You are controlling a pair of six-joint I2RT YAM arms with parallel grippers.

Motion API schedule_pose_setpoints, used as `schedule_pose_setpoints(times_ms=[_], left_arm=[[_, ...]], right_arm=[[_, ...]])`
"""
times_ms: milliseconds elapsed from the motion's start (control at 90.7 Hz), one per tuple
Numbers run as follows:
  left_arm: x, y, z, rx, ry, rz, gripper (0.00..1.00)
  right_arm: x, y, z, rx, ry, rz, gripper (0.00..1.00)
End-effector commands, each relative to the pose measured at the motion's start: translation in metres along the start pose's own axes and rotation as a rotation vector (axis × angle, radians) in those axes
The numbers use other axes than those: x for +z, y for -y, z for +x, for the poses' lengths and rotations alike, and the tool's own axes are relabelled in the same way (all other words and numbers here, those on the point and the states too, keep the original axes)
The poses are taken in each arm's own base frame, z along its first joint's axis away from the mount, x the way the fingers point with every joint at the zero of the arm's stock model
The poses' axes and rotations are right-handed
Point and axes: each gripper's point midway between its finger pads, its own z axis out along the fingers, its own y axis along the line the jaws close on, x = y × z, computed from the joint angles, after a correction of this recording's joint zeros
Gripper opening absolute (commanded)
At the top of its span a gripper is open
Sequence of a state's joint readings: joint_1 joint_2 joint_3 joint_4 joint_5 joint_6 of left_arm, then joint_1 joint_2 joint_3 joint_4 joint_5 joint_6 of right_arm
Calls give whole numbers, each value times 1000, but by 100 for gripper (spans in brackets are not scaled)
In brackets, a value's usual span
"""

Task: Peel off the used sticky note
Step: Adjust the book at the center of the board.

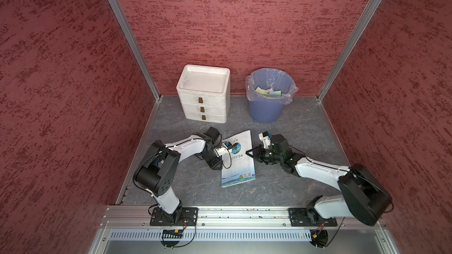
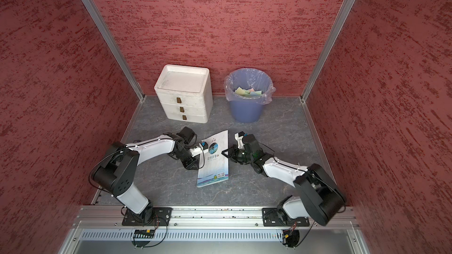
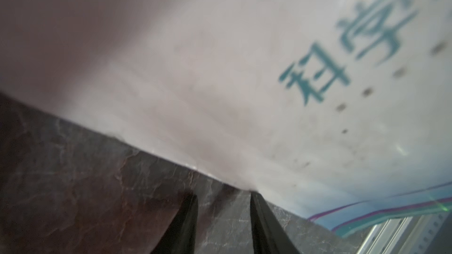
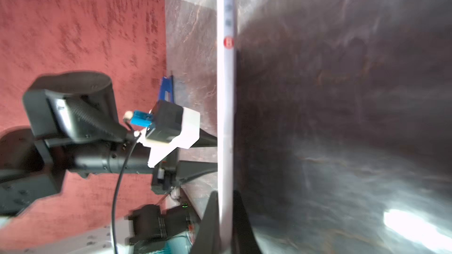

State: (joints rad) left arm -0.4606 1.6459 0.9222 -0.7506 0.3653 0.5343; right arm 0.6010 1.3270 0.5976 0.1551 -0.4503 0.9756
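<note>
Seemingly, book edge tight between tips of right end effector

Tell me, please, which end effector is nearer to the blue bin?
Right. The right end effector grips the book at its edge on the side of the bin; the left end effector is at the book's opposite edge, farther from the bin.
</note>
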Motion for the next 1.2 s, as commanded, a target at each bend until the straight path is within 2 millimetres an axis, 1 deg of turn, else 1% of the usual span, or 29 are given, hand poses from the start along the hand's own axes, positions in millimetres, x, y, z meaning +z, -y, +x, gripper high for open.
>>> schedule_pose_setpoints(times_ms=[0,22,77,99,132,176,209,253,298,331,364,408,452,496,540,584,694,749,815,871,959,1003,1036,1058,1080,1102,1135,1168,1190], left_arm=[[-23,1,-4,11,75,-2,42],[-28,1,-4,8,88,-4,43],[-40,2,-4,2,120,-4,45],[-44,2,-4,-1,131,-2,46],[-50,2,-3,-7,149,3,49],[-60,2,-4,-14,179,5,57],[-66,2,-4,-23,201,13,63],[-76,0,-3,-33,229,10,69],[-84,-1,-2,-40,255,10,75],[-88,-2,-1,-44,271,9,81],[-92,-2,1,-45,282,8,87],[-96,-3,2,-49,296,4,91],[-98,-4,3,-53,305,3,94],[-99,-4,4,-59,308,3,97],[-98,-5,5,-63,308,4,100],[-98,-6,5,-66,308,5,100],[-97,-7,7,-70,311,5,100],[-97,-8,9,-69,308,-1,100],[-97,-7,11,-68,303,-5,99],[-97,-8,13,-63,297,-11,99],[-95,-9,16,-61,292,-19,99],[-95,-10,16,-61,290,-22,99],[-94,-10,17,-61,290,-24,99],[-94,-11,17,-60,290,-25,99],[-93,-11,17,-59,291,-24,99],[-93,-11,17,-59,290,-22,99],[-92,-11,17,-59,290,-23,99],[-91,-11,17,-59,288,-22,99],[-90,-11,18,-59,287,-20,99]], right_arm=[[-36,35,5,-99,4,294,0],[-42,32,2,-118,20,311,0],[-59,39,4,-137,16,394,0],[-67,37,1,-154,32,414,0],[-79,39,2,-166,29,464,0],[-95,39,0,-191,39,522,0],[-112,46,-1,-206,44,604,0],[-132,41,-9,-241,81,666,0],[-153,40,-13,-267,98,739,0],[-165,39,-15,-283,106,778,0],[-173,35,-18,-300,115,799,0],[-181,31,-20,-315,116,826,0],[-184,27,-22,-330,117,844,0],[-181,21,-23,-352,112,855,0],[-173,17,-24,-373,102,866,0],[-159,14,-22,-399,88,881,0],[-104,16,-11,-440,38,900,0],[-72,23,-2,-443,14,904,0],[-40,29,10,-427,-7,891,0],[-17,25,19,-411,-5,846,0],[16,8,32,-369,5,741,0],[30,-1,37,-353,9,693,17],[38,-6,40,-335,13,666,36],[44,-8,42,-325,13,650,47],[50,-10,44,-312,8,630,61],[55,-13,45,-300,10,610,71],[62,-17,48,-280,2,575,82],[68,-22,50,-266,-5,544,88],[71,-26,51,-257,-6,521,91]])
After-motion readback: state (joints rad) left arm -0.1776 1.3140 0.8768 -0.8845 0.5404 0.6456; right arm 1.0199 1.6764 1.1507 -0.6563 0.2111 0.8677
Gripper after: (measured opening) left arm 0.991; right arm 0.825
